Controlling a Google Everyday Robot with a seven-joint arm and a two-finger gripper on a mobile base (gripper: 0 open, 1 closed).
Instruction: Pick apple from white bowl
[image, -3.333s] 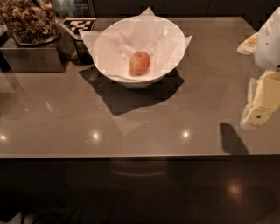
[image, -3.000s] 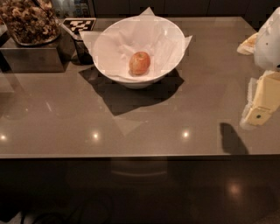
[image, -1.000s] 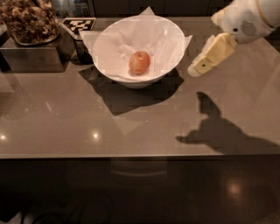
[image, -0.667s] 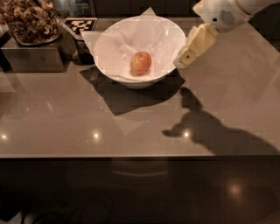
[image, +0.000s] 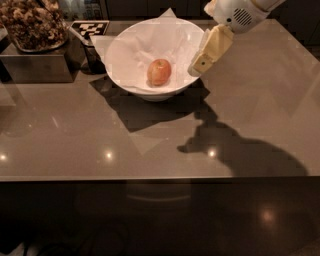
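The white bowl (image: 119, 64) sits in the upper middle of the frame on a glossy brown bench (image: 270, 100). It is lined with white paper (image: 150, 39), and one paper corner pokes up past the far rim at the top of the frame. The apple (image: 159, 72) lies inside the bowl, low on the lining and slightly right of the bowl's centre. It is red-orange with a paler yellowish patch, and nothing touches it.

The gripper (image: 197, 66) comes in from the upper right corner, a cream-coloured part slanting down and to the left below a white rounded wrist housing (image: 235, 14). Its tip overlaps the right rim of the bowl in the picture, just right of the apple and apart from it. Whether the gripper is spread or closed does not show from this angle, and it holds nothing that can be seen. The arm's dark shadow (image: 240, 155) falls on the bench at lower right, well apart from the gripper itself.

In the upper left corner a clear jar (image: 35, 67) holds brown clumpy snacks (image: 30, 22). A black-and-white checkered marker (image: 89, 28) lies between the jar and the bowl
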